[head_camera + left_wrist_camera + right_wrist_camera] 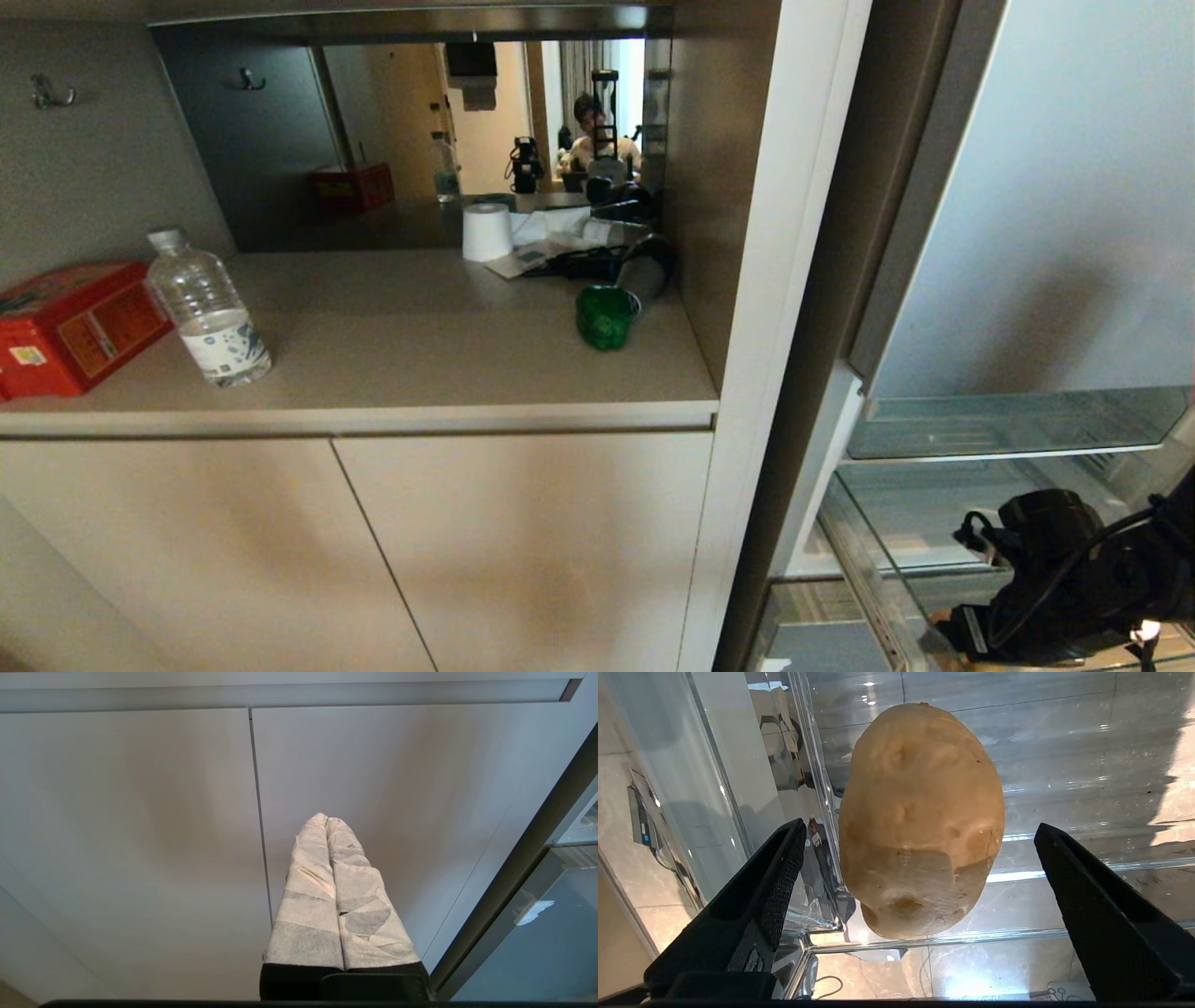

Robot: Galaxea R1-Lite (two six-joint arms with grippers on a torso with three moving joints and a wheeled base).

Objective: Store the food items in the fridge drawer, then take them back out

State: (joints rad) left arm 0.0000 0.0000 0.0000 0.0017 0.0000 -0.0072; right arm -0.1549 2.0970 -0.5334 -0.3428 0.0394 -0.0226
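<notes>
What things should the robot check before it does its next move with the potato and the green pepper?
1. Potato lying inside the clear fridge drawer: ok.
2. Right gripper open, fingers clear of the potato on both sides: ok.
3. Green pepper stored in the drawer: not ok, it sits on the counter.
4. Drawer pulled out: ok.
5. Left gripper shut, parked by the cabinet doors: ok.
6. Room beside the potato: ok.
</notes>
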